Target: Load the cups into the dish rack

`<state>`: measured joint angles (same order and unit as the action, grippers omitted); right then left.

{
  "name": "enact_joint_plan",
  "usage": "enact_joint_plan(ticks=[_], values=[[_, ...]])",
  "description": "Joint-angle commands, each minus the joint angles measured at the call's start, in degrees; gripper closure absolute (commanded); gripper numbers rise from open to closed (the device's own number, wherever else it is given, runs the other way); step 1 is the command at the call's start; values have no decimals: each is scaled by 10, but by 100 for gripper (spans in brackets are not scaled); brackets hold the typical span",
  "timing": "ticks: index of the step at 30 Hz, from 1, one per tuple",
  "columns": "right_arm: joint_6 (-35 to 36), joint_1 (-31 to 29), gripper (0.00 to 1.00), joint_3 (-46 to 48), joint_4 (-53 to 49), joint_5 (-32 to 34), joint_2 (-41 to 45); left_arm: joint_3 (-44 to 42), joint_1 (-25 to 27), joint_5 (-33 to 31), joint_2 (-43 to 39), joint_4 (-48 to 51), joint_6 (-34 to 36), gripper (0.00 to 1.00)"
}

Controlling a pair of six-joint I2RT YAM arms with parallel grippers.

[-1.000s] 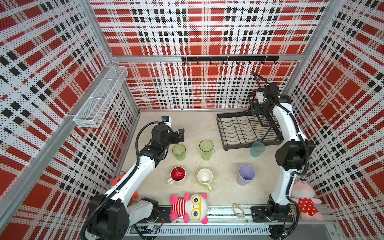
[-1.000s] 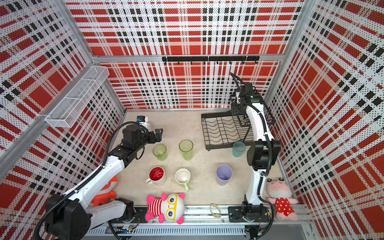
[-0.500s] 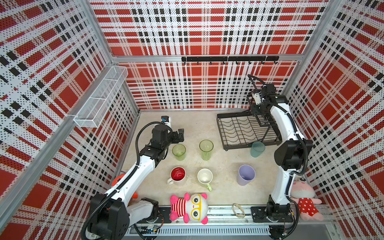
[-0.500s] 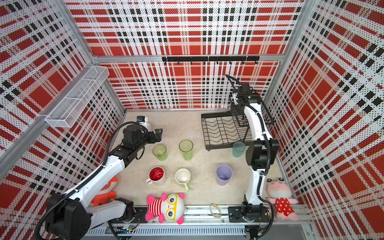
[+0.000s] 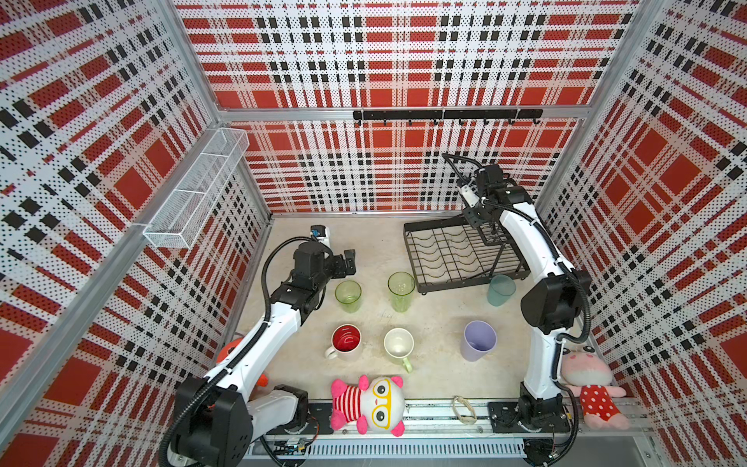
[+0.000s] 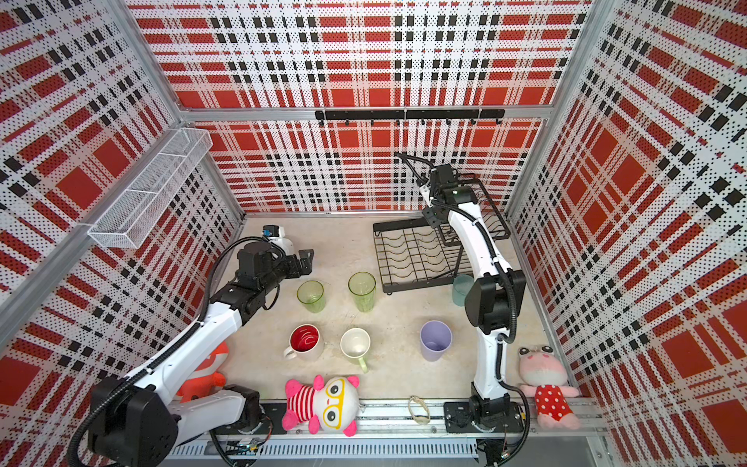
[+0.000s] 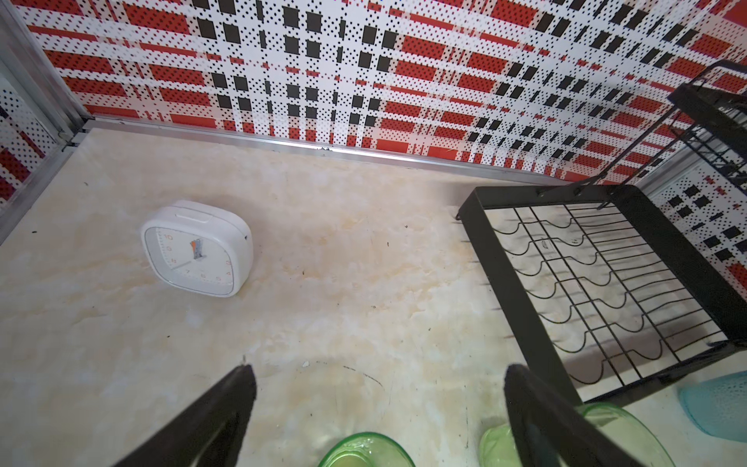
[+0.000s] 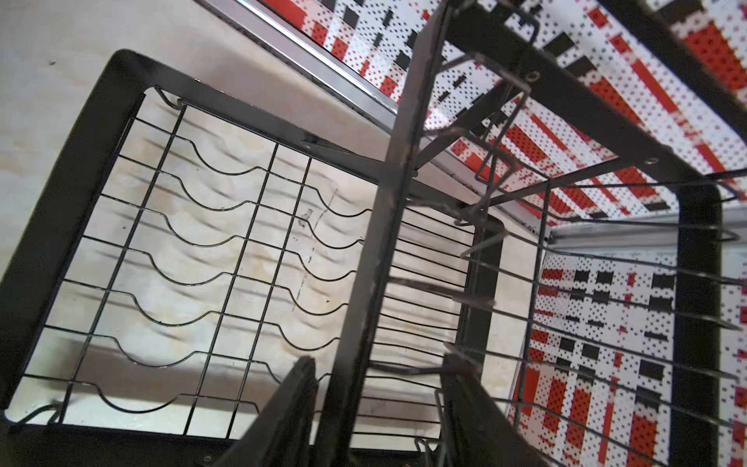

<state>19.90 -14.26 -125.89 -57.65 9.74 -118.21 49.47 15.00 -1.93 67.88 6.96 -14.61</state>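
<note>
Left fingers (image 7: 226, 408) are spread wide and grasp nothing. They hover over the bare worktop (image 7: 343, 263), just behind the left green tumbler (image 5: 348, 296), whose rim shows between them in the left wrist view. A white clock (image 7: 198, 248) sits farther back, near the rear left corner.

All six cups stand upright on the worktop, mouths up. The left green tumbler and the second green tumbler (image 5: 401, 291) form a back row. In front of them are the white mug with a red inside (image 5: 346, 341) and the pale green mug (image 5: 399, 343), both with their handles towards the front. A pink striped plush toy (image 5: 368, 404) lies at the front edge.

The black dish rack (image 7: 505, 283) stands at the rear right, with the second green tumbler near its front left corner. The lavender tumbler (image 5: 478, 340) stands well in front of the rack. The teal cup (image 5: 500, 290) is just beside the rack's front right corner; I cannot tell whether they touch.

Right fingers (image 8: 291, 404) are up at the rack's raised upper basket, one on each side of a black frame bar. They are parted and not clamped: one is close against the bar and the other stands clear of it.
</note>
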Motion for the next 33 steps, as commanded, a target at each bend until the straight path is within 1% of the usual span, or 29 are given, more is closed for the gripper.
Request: enact_joint_plan(ticks=[1, 2, 5, 11, 16, 19, 23, 33], values=[[93, -38, 54, 16, 44, -48, 14, -8, -4, 8, -2, -5, -3, 2], [107, -44, 54, 28, 61, -42, 22, -8, -21, 8, -1, -5, -3, 2], [127, -52, 54, 37, 93, -43, 34, -9, -23, 10, 0, -6, -5, 2], [130, -63, 54, 4, 98, -59, 16, -9, -28, 17, 3, -8, -9, 2], [133, -76, 54, 7, 119, -75, 3, -10, -30, 19, 4, -8, -10, 2], [166, -82, 54, 19, 128, -87, -4, -10, -30, 18, 5, -8, -9, 2], [185, -88, 54, 20, 131, -96, -11, -11, -29, 19, 6, -8, -10, 2], [290, -86, 52, 62, 148, -76, 5, -11, -30, 22, 17, -8, -9, 2]])
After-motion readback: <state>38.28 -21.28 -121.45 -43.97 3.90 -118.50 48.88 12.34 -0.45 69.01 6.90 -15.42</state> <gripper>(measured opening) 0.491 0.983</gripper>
